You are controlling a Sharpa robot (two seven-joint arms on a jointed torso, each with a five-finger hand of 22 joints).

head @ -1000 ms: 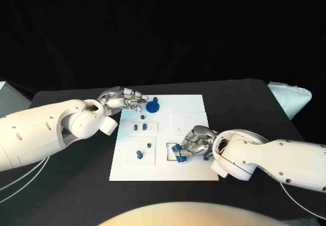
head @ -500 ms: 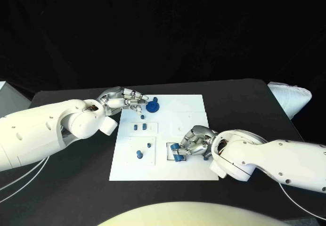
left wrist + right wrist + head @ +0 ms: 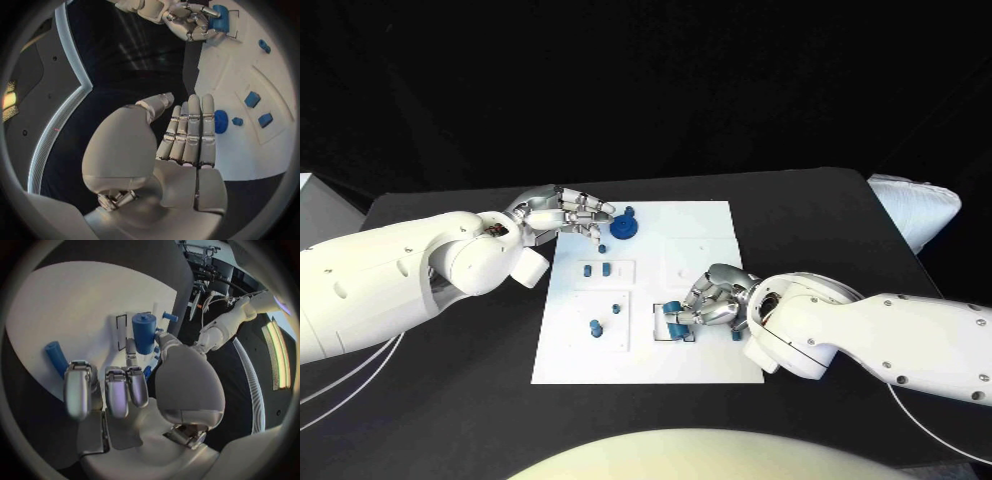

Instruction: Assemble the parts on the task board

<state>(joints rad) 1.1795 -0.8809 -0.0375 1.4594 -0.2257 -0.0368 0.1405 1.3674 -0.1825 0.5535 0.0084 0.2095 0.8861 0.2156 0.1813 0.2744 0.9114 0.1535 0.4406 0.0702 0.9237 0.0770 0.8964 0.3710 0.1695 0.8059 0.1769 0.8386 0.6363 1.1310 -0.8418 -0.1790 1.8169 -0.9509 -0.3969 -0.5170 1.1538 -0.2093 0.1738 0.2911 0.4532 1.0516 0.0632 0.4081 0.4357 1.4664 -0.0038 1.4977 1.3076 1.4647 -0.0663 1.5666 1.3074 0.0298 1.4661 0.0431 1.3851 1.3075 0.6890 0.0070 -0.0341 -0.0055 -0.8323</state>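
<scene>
The flat white task board (image 3: 689, 265) lies in the middle of the matte black bench (image 3: 834, 215). The silver right hand (image 3: 708, 303) sits at the board's near right, fingers curled round a smooth blue cylinder (image 3: 143, 333) on its side at a dark-outlined rectangular recess. The left hand (image 3: 567, 215) hovers over the board's far left edge, fingers straight and together, holding nothing, beside a round blue disc (image 3: 625, 228). Small blue pegs (image 3: 597, 269) stand in the left recesses.

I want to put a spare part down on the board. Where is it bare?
The task board is bare at its far right corner, beyond the right hand, and along its near edge. It is crowded by the left hand and blue disc, and round the right hand.
</scene>
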